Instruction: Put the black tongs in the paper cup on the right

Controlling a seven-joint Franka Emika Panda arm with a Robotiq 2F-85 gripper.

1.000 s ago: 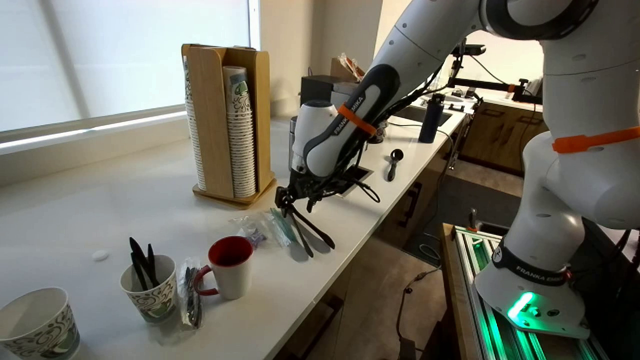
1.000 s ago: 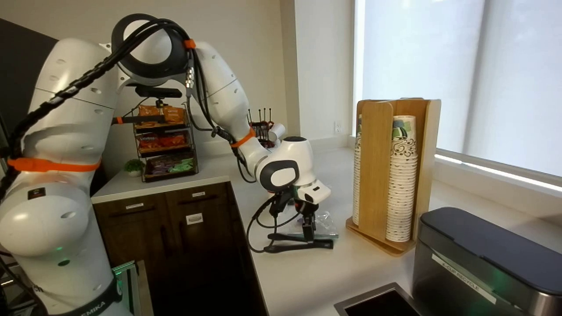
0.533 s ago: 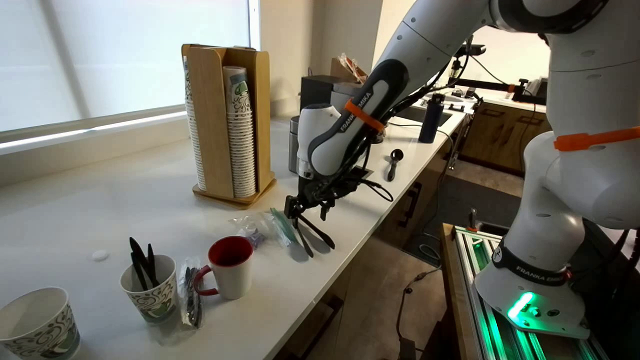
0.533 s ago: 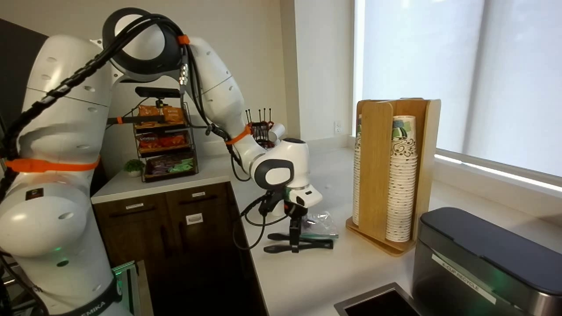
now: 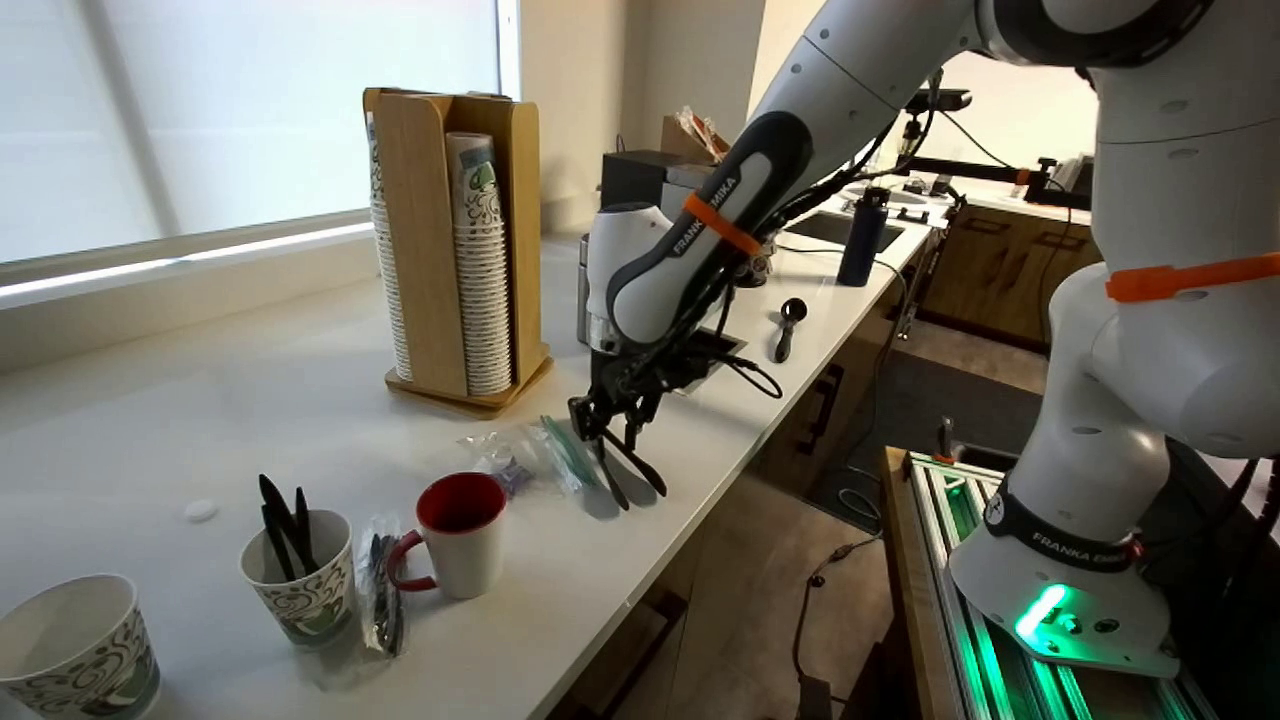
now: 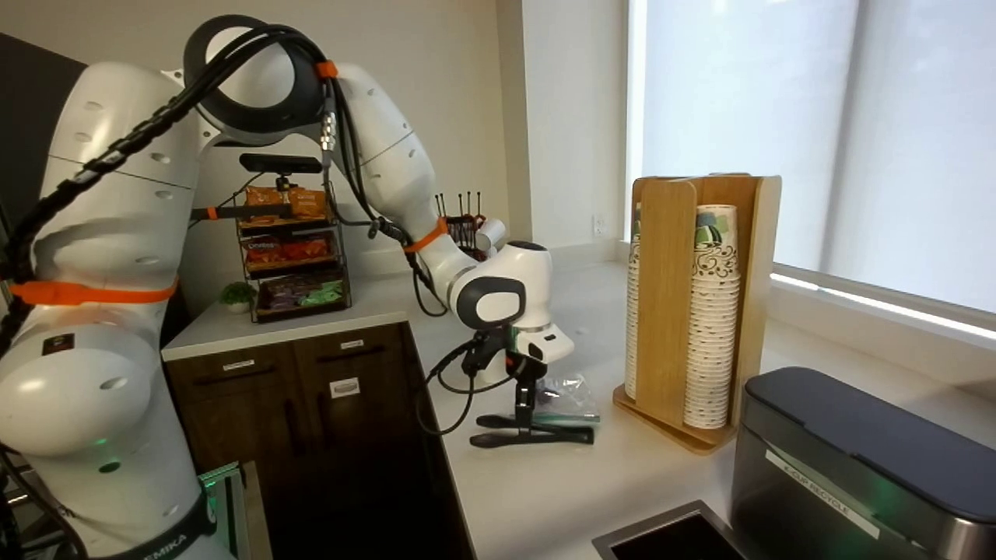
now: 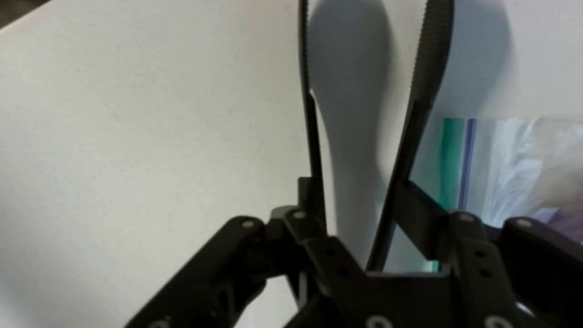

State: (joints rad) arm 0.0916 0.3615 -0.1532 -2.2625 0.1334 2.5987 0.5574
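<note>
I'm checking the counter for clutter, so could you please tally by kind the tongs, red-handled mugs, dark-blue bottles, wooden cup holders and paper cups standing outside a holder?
Slim all-black tongs: 1
White mug with red handle and red inside: 1
Tall dark-blue bottle: 1
Light-brown wooden cup holder: 1
White scroll-printed paper cups outside the holder: 2
Total: 6

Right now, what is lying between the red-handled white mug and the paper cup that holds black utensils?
A clear plastic packet, apparently of dark cutlery, lies between the mug and paper cup, seen in an exterior view.
</note>
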